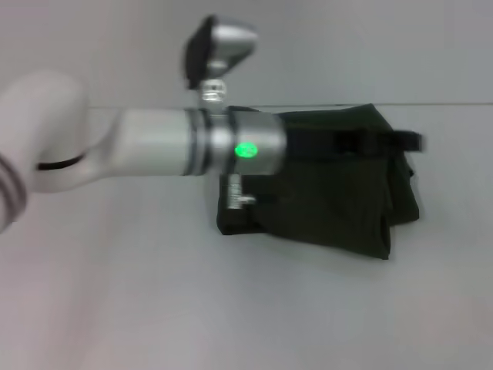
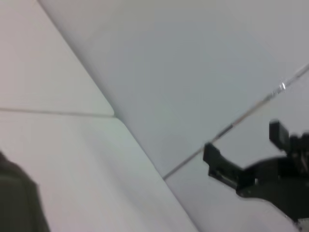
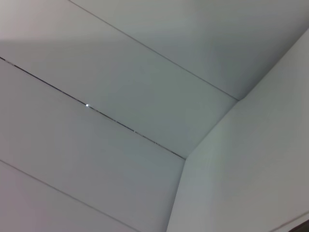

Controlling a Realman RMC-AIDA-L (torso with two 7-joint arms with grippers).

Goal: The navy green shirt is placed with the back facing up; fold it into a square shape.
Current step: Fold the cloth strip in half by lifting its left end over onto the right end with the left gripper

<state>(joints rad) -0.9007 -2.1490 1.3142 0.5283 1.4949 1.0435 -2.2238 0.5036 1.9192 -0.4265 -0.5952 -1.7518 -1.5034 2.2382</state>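
Note:
The navy green shirt (image 1: 339, 204) lies folded into a rough dark block right of the table's middle. A corner of it also shows in the left wrist view (image 2: 17, 203). My left arm reaches across from the left, and its black gripper (image 1: 412, 142) is low over the shirt's far edge, its tip just past the right side. My right arm is outside the head view. A black gripper (image 2: 245, 143), apparently my right one, shows farther off in the left wrist view with its two fingers apart and nothing between them.
The white table (image 1: 231, 308) surrounds the shirt. Its far edge meets a pale wall (image 1: 347, 46) just behind the shirt. The right wrist view shows only pale wall panels (image 3: 120, 87).

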